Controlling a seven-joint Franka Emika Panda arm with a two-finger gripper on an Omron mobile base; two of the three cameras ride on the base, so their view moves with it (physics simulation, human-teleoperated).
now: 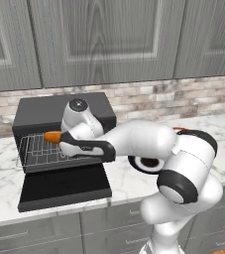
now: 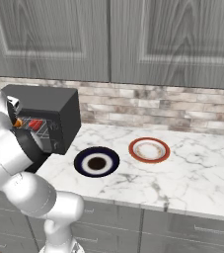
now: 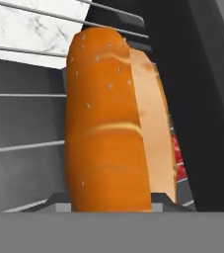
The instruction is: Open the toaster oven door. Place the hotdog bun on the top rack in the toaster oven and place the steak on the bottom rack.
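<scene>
Gripper [image 1: 59, 138] is gripping hotdog bun [image 1: 52, 136] half-closed, bun's long axis lying level, pointing left across the toaster oven [image 1: 59, 114] mouth.

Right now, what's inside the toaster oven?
Inside the toaster oven a silver wire rack shows, with the hotdog bun held at its front. Something red, probably the steak, sits deeper in. The arm covers the right side of the opening.

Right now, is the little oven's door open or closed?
Open. The toaster oven door lies folded down flat on the counter in front, and you can see the wire rack inside the toaster oven.
</scene>
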